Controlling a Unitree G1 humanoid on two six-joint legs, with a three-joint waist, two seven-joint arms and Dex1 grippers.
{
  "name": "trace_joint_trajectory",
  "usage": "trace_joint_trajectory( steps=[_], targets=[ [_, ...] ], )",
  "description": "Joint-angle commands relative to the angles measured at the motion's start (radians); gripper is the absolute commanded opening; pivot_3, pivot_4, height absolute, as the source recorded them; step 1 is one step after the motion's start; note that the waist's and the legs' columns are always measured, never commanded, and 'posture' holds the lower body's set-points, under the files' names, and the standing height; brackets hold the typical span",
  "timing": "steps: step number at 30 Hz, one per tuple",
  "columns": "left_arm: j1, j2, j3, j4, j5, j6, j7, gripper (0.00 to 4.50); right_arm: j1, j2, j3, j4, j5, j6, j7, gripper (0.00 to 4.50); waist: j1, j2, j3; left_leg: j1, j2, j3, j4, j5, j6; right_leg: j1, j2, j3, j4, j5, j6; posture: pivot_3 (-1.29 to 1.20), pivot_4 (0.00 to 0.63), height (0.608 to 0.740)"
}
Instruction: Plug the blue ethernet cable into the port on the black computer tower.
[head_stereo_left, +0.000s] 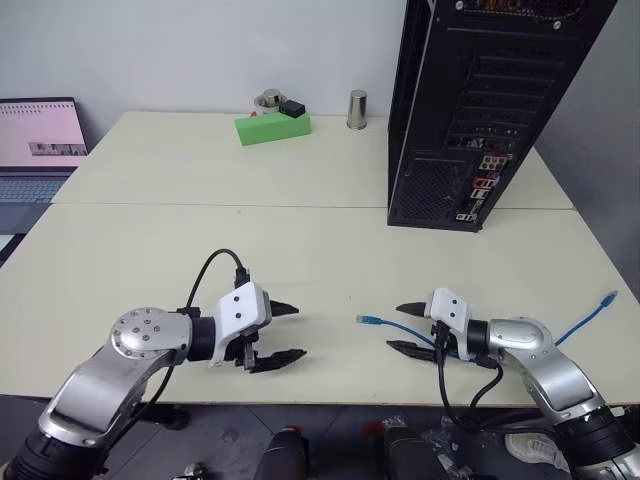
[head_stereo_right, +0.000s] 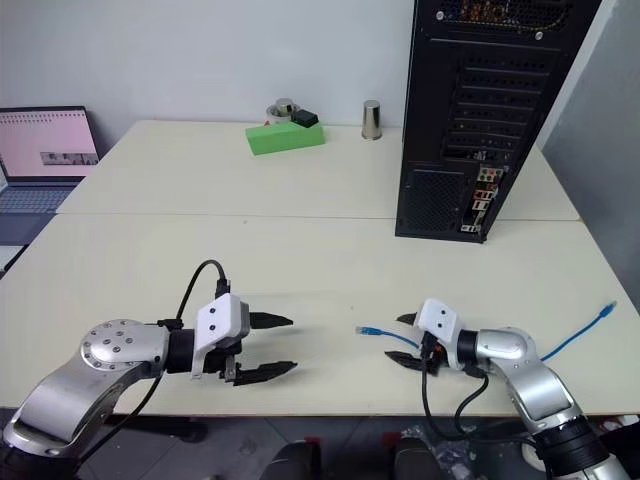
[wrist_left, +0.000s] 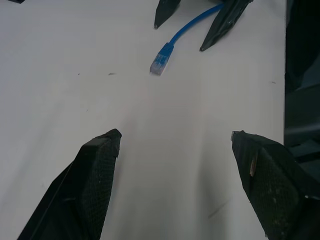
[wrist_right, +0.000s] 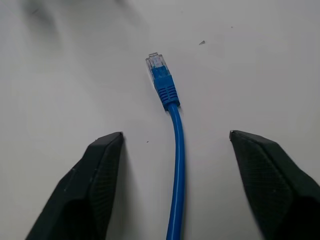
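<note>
Reaching for the cable (wrist_right: 175, 150) is the step in hand: the right gripper (head_stereo_left: 412, 328) sits low over the near edge of the table (head_stereo_left: 300, 240) with its two fingers spread to either side of the blue cord, which runs up between them in the right wrist view without touching either pad. Nothing is grasped yet; the jaws stand apart around the cord, just behind the plug (wrist_right: 161, 75), which lies flat on the tabletop pointing away from the gripper toward the left gripper (head_stereo_left: 275, 335). That left one hovers nearby, its fingers also wide apart and holding nothing, aimed across at the plug. The cord's far end trails off to the right edge of the table, where a second plug shows. The tower (head_stereo_left: 480, 110) stands upright at the far right of the table, well apart from both grippers, its rear face with the small coloured sockets turned toward the robot. My reading is that the next move calls for closing the right fingers on the cord close behind the plug, firmly enough that it does not swivel, then lifting and carrying it to the tower's rear. The port looks small, so the plug will likely need careful alignment, perhaps with help from the left gripper.
</note>
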Motion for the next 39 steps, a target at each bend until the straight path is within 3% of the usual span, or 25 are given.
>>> trace_joint_trajectory(
  steps=[1, 9, 12, 20, 29, 32, 39],
  targets=[
    [-0.03, -0.019, -0.012, 0.005, 0.012, -0.034, -0.006, 3.77, 0.001, -0.02, -0.002, -0.002, -0.015, 0.023, 0.007, 2.56, 0.0, 0.0, 0.0, 0.0, 0.0, 0.0, 0.0, 0.0, 0.0, 0.0, 0.0, 0.0, 0.0, 0.0, 0.0, 0.0, 0.15, 0.74],
    [-0.089, -0.063, -0.073, 0.079, 0.084, -0.099, -0.007, 3.77, -0.003, -0.038, 0.006, -0.02, -0.019, 0.067, 0.016, 0.57, 0.0, -0.001, 0.0, 0.0, 0.0, 0.0, 0.0, 0.0, 0.0, 0.0, 0.0, 0.0, 0.0, 0.0, 0.0, 0.0, 0.15, 0.74],
    [-0.114, -0.091, -0.101, 0.11, 0.101, -0.121, -0.011, 3.77, -0.015, -0.038, 0.007, -0.04, -0.01, 0.082, 0.026, 0.03, 0.0, -0.001, 0.0, 0.0, 0.0, 0.0, 0.0, 0.0, 0.0, 0.0, 0.0, 0.0, 0.0, 0.0, 0.0, 0.0, 0.15, 0.74],
    [-0.241, -0.204, -0.199, 0.284, 0.163, -0.207, -0.045, 3.77, -0.098, -0.002, 0.037, -0.15, 0.032, 0.192, 0.046, 0.03, 0.0, 0.0, -0.001, 0.0, 0.0, -0.001, 0.001, 0.0, 0.0, 0.0, 0.0, -0.001, 0.001, 0.0, 0.0, 0.0, 0.15, 0.74],
    [-0.313, -0.267, -0.245, 0.397, 0.196, -0.277, -0.097, 3.77, -0.128, 0.008, 0.068, -0.159, 0.021, 0.212, 0.049, 0.03, 0.0, 0.0, -0.001, -0.001, -0.001, -0.001, 0.001, 0.0, 0.0, 0.0, 0.0, -0.001, 0.001, 0.0, 0.0, 0.0, 0.15, 0.74],
    [-0.321, -0.276, -0.241, 0.41, 0.195, -0.284, -0.104, 3.32, -0.128, 0.006, 0.072, -0.156, 0.02, 0.208, 0.048, 0.0, -0.001, 0.0, -0.001, -0.001, -0.001, -0.001, 0.001, 0.0, 0.0, 0.0, 0.0, -0.001, 0.001, 0.0, 0.0, 0.0, 0.15, 0.74],
    [-0.317, -0.282, -0.246, 0.413, 0.199, -0.288, -0.116, 1.63, -0.129, 0.008, 0.072, -0.159, 0.022, 0.207, 0.047, 0.0, -0.001, 0.0, -0.001, -0.001, -0.001, -0.002, 0.001, 0.0, 0.0, 0.0, 0.0, -0.001, 0.001, 0.0, 0.0, 0.0, 0.15, 0.74]
  ],
)
